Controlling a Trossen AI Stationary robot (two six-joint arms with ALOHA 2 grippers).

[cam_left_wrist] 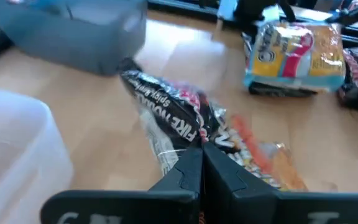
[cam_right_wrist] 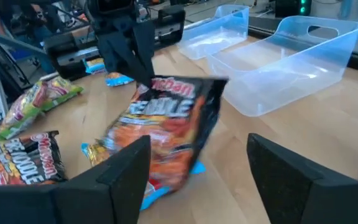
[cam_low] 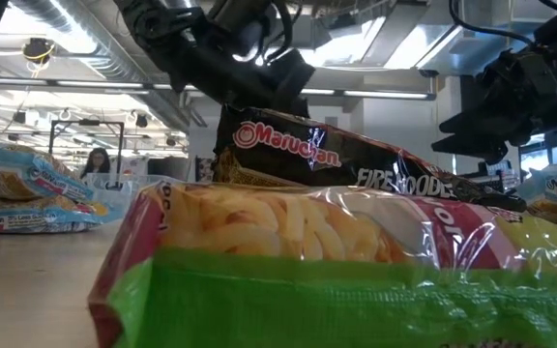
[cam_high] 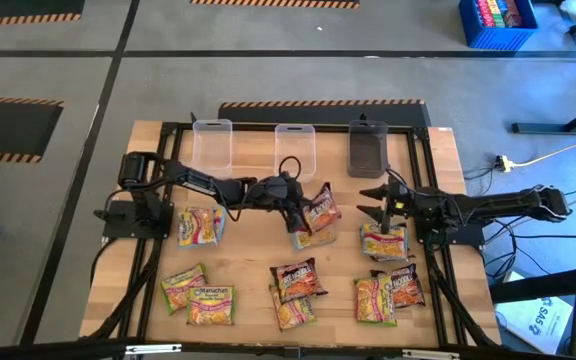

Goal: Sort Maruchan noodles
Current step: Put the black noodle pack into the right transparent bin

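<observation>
Desk: pale wood, black frame. Along the 12 o'clock edge, two clear tubs, dark grey tub beside them toward 1 o'clock. Blue crate on the floor, far 1 o'clock. Person in the room behind.
</observation>
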